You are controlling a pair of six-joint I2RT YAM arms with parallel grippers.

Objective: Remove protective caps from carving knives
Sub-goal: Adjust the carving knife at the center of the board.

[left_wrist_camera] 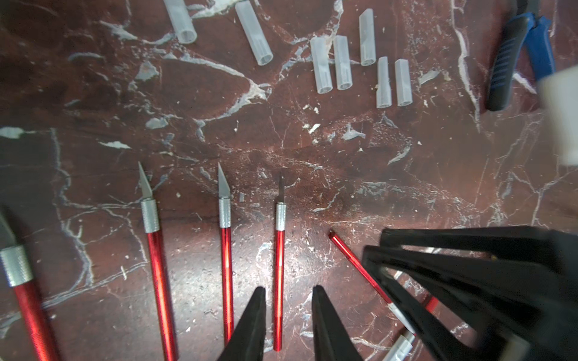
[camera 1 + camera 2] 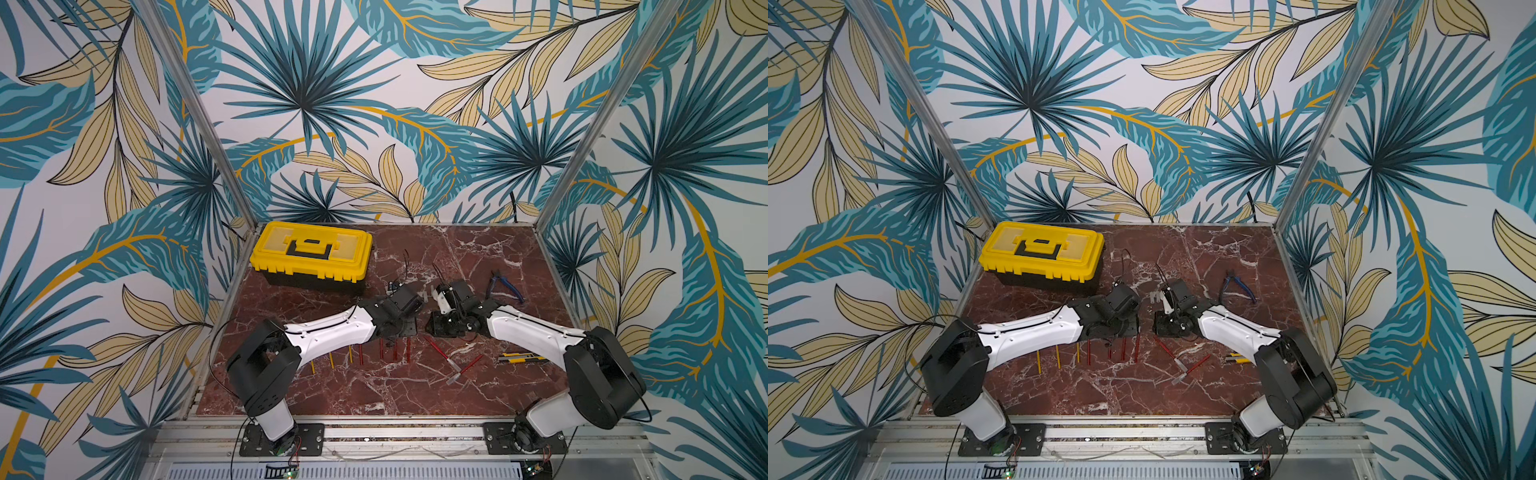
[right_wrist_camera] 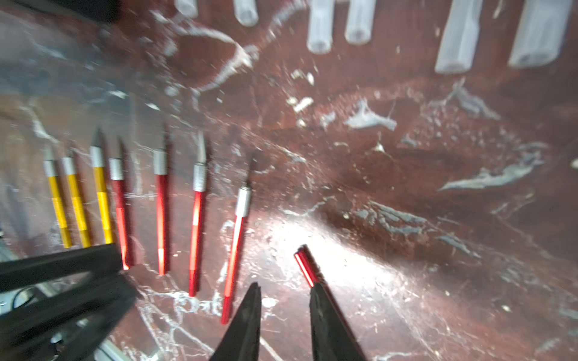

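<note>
Bare-bladed carving knives lie in a row, yellow-handled [image 3: 101, 200] and red-handled [image 1: 158, 265] ones. My left gripper [image 1: 289, 290] hovers open above the row's last red knife [image 1: 279, 281], which lies on the table between the fingers' outlines. My right gripper [image 3: 285, 286] is open and empty over the handle end of a slanted red knife [image 3: 305, 264]. That knife [image 2: 440, 353] and another red one [image 2: 469, 368] lie crossed, each with its protective cap [image 2: 454, 365] on. Several loose protective caps [image 1: 342, 62] lie beyond the row. In both top views the grippers [image 2: 401, 332] [image 2: 1169, 328] stand close together.
A yellow toolbox [image 2: 311, 251] stands at the back left. Blue-handled pliers [image 2: 505, 286] lie at the right, beyond the right arm. A yellow-and-black utility knife [image 2: 519, 358] lies near the right arm's elbow. The table is red marble [image 2: 374, 395].
</note>
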